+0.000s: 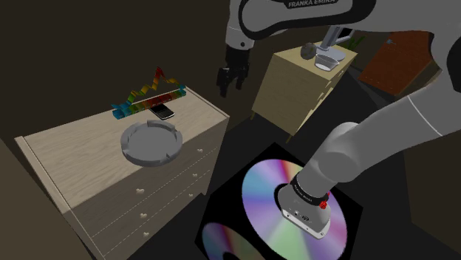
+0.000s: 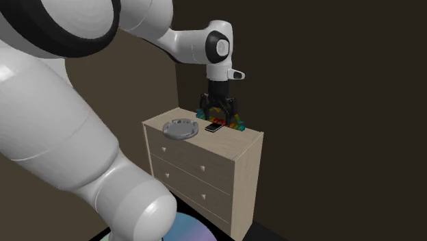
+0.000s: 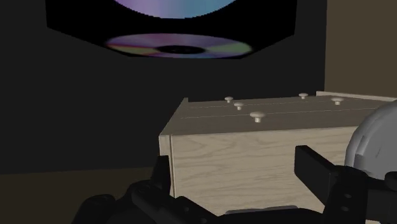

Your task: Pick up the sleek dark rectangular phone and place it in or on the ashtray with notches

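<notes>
Phone [image 1: 162, 111] lies flat and face-up on the far end of the dresser [image 1: 89, 173], just in front of a row of rainbow-coloured blocks [image 1: 148, 96] and only a little apart from the grey notched ashtray [image 1: 151, 160], which sits nearer the middle of the top. Judging by its look, the phone is a thin, stiff slab. It is probably light and glossy enough to slip, and its glass face would not like a hard knock. Because it lies so low, the likeliest hold is across its narrow width, with pads on the two long edges and set down almost to the wood. A grip from above on the flat face would find nothing to bite.

The claw [image 1: 230, 83] hangs in the air with its fingers pointing down — spread apart and pinching nothing, as the wrist view shows, where the dresser's wooden top is seen between them. In the second exterior view the claw [image 2: 219, 113] stands over the blocks' end of the dresser, above the phone [image 2: 214, 127] and not touching it. From the white forearm the wrist drops nearly straight down.
</notes>
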`<action>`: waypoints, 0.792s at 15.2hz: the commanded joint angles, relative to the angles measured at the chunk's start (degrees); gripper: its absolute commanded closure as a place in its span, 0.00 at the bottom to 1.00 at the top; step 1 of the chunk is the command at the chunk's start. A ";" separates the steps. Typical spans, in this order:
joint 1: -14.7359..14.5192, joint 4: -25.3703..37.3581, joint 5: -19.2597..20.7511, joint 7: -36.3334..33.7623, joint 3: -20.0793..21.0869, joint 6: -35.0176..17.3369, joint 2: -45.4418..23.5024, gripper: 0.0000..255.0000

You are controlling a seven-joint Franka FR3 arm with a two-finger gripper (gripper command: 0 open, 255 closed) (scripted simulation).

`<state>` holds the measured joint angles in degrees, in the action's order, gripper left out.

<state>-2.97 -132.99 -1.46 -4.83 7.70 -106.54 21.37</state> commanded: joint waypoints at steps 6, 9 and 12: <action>-1.50 8.66 -0.36 -1.63 2.53 -6.93 -14.34 0.00; -2.22 13.10 0.01 -2.38 3.45 -9.08 -20.44 0.00; -3.06 18.15 0.64 -3.15 4.24 -10.66 -26.58 0.00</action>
<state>-5.68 -116.42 -0.95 -7.64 11.61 -116.84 -3.48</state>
